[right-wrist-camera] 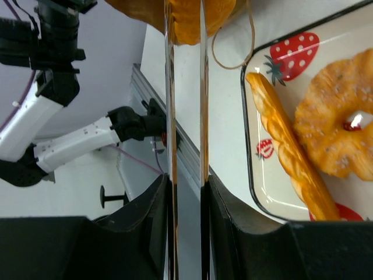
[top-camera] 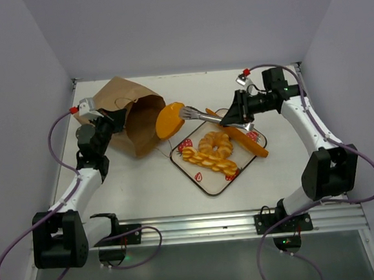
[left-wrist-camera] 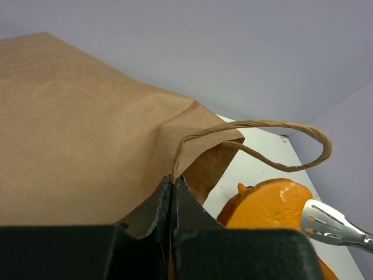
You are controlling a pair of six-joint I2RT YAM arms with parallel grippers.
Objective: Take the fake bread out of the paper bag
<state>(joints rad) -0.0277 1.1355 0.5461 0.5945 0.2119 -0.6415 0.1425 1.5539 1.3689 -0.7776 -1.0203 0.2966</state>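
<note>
The brown paper bag (top-camera: 130, 115) lies on its side at the left, mouth facing right. My left gripper (top-camera: 112, 120) is shut on the bag's rim (left-wrist-camera: 173, 175), below a loop handle (left-wrist-camera: 262, 131). My right gripper (top-camera: 235, 118) is shut on metal tongs (top-camera: 201, 116). The tongs pinch a flat round orange disc (top-camera: 170, 119) in the air just outside the bag's mouth. The disc also shows in the left wrist view (left-wrist-camera: 265, 204) and the right wrist view (right-wrist-camera: 186, 17). A doughnut (top-camera: 216, 143), a braided loaf (top-camera: 208, 161) and a baguette (top-camera: 249, 141) lie on the strawberry tray (top-camera: 213, 184).
The tray sits in the middle of the table, right of the bag. A metal rail (top-camera: 200, 226) runs along the near edge. Purple-grey walls close in the back and both sides. In the right wrist view the left arm (right-wrist-camera: 58, 134) stands beyond the tongs.
</note>
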